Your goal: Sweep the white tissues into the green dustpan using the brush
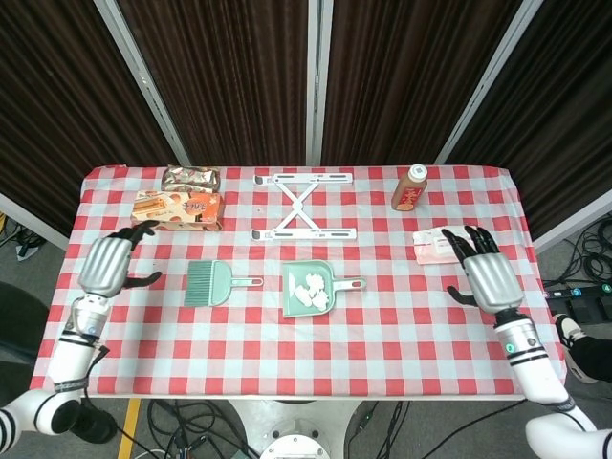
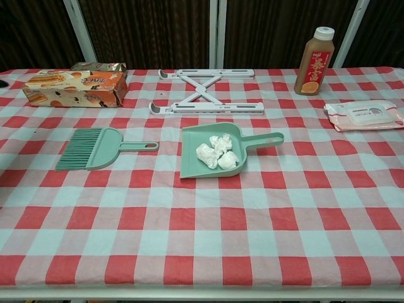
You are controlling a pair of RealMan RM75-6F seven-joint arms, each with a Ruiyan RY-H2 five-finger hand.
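Note:
The green dustpan [image 1: 308, 289] [image 2: 214, 152] lies mid-table with its handle pointing right, and the white tissues [image 1: 309, 290] [image 2: 217, 152] sit inside it. The green brush [image 1: 210, 283] [image 2: 91, 149] lies flat to its left, bristles away from the pan. My left hand [image 1: 107, 263] hovers open near the table's left edge, well clear of the brush. My right hand [image 1: 487, 271] is open at the right side, far from the dustpan handle. Neither hand appears in the chest view.
A white folding stand [image 1: 303, 205] [image 2: 206, 91] lies behind the dustpan. Snack boxes [image 1: 178, 205] [image 2: 76, 87] sit at the back left, a brown bottle [image 1: 409, 187] [image 2: 314, 61] at the back right, and a wipes pack [image 1: 443, 244] [image 2: 363, 114] near my right hand.

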